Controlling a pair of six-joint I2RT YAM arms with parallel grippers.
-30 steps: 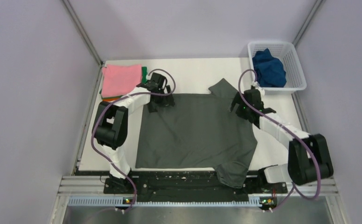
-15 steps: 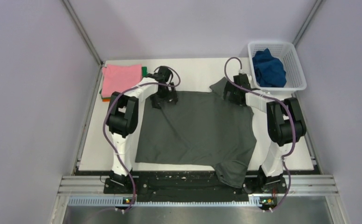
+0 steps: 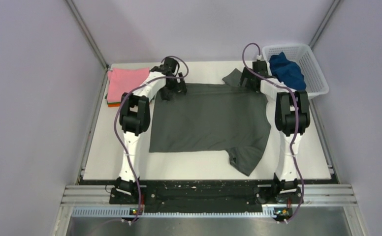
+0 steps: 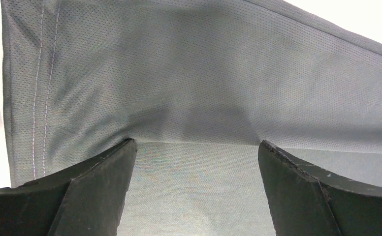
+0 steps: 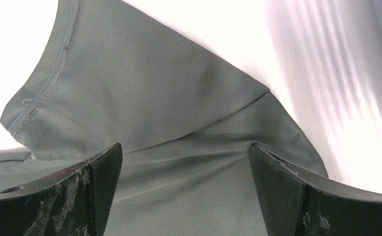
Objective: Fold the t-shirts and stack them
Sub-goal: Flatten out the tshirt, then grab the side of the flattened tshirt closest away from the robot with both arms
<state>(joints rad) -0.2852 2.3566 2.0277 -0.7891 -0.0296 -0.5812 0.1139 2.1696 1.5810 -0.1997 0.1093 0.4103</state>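
A dark grey t-shirt [image 3: 208,118] lies spread flat on the white table, one sleeve [image 3: 243,160] pointing to the near right and the other [image 3: 232,77] at the far edge. My left gripper [image 3: 172,89] stands open on its far left corner, fingertips pressed onto the cloth [image 4: 204,73]. My right gripper [image 3: 250,81] is open too, set down on the far right shoulder beside the sleeve [image 5: 144,88]. In the wrist views, grey cloth lies flat between the spread jaws of the left gripper [image 4: 196,143] and of the right gripper [image 5: 185,147]. A folded pink t-shirt [image 3: 125,83] tops a stack at the far left, with an orange edge [image 3: 112,104] under it. A dark blue t-shirt [image 3: 286,71] is crumpled in the basket.
The white mesh basket [image 3: 322,86] stands at the far right corner, close to my right arm. Grey walls enclose the table on three sides. Bare white tabletop [image 3: 189,164] shows in front of the shirt and along both sides.
Both arms have stretched away from their bases and dragged the grey shirt toward the far edge. Its near sleeve has come up off the front rail onto the table, and the cloth lies flatter.
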